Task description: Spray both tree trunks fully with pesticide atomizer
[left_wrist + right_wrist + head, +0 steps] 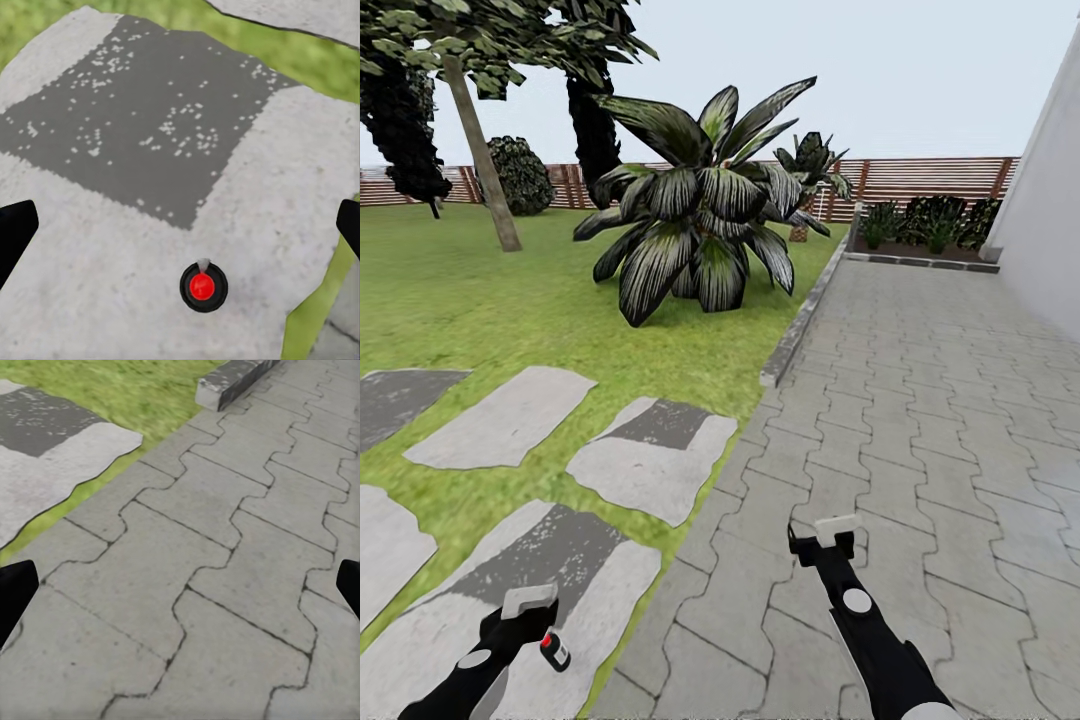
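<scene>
— Position of the pesticide atomizer [203, 286]?
— Standing upright on a pale stepping slab [112, 277], near that slab's edge by the grass strip [319, 300], just beside the left gripper [528, 603].
— Left gripper's state?
— Spread wide, holding nothing, poised over the slab.
— And the right gripper [836, 532]?
— Spread apart too, empty, above the grey paving [225, 577].
— Any tree?
— Several tree trunks [482, 155] far off on the lawn [490, 300], before the fence [930, 180].
</scene>
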Robot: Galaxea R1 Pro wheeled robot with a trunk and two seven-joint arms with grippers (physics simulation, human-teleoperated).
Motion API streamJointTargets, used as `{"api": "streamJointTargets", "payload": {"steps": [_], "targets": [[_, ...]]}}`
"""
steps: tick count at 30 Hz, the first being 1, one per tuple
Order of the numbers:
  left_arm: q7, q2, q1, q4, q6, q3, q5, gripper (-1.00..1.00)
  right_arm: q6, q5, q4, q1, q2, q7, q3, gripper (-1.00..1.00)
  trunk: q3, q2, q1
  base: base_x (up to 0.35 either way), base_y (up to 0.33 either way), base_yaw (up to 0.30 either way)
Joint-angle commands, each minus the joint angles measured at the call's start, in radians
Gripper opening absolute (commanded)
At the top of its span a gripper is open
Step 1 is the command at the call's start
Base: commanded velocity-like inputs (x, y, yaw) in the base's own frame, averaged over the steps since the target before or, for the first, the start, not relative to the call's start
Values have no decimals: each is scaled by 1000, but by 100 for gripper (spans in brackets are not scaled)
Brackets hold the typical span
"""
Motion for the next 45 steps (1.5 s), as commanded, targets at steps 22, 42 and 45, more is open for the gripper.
{"api": "streamJointTargets", "payload": {"steps": [22, 42, 45], "targets": [[0, 0, -1, 2, -6, -2, 6, 100, -3, 10, 1, 0, -1, -6, -1, 100, -74, -121, 67, 0, 0, 0], [0, 1, 1, 14, -114, -5, 4, 100, -3, 10, 1, 0, -1, -7, -3, 100, -180, -125, 76, 0, 0, 0], [0, 2, 0, 16, -125, -5, 4, 100, -3, 10, 2, 0, -2, -7, -3, 100, -196, -126, 78, 0, 0, 0]]}}
